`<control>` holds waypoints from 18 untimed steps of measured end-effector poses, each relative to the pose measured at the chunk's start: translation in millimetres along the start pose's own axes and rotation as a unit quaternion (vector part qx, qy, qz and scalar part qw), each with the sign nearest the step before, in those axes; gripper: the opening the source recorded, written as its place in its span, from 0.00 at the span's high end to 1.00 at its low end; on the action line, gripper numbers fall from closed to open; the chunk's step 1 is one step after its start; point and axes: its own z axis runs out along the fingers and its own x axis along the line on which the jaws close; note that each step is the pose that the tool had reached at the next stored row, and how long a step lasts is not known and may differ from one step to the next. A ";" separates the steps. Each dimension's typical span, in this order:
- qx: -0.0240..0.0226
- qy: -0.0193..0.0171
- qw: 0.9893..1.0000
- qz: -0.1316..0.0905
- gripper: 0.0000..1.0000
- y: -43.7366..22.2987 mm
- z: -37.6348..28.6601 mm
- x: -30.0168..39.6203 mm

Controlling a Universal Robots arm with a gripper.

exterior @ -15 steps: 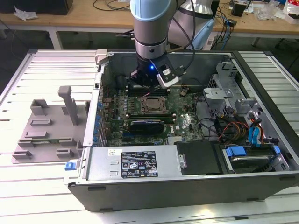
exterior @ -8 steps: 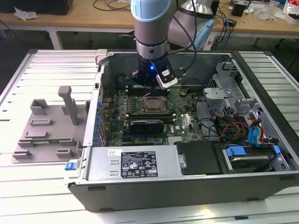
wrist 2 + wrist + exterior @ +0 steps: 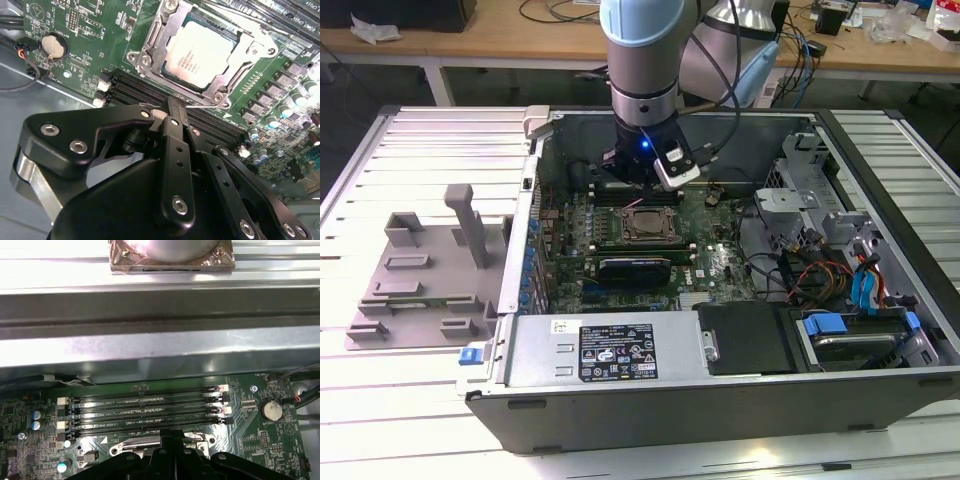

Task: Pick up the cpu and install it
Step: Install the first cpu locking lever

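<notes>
Silvery-grey, the cpu (image 3: 200, 55) lies flat in the socket (image 3: 150, 50) on the green board (image 3: 85, 50) inside the open case (image 3: 720, 400). The pincer (image 3: 176, 107) hangs just beside the socket, above the memory slots (image 3: 145, 410), its fingers (image 3: 175, 117) pressed together, holding nothing and touching nothing visible.

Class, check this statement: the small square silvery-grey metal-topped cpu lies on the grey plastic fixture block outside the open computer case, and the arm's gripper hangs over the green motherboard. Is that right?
Not quite. The small square silvery-grey metal-topped cpu sits in the metal socket frame on the green motherboard, as the second wrist view shows. The gripper does hang over the motherboard.
</notes>
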 end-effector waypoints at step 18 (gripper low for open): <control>0.004 -0.005 1.000 0.025 0.89 4.5 10.1 4.7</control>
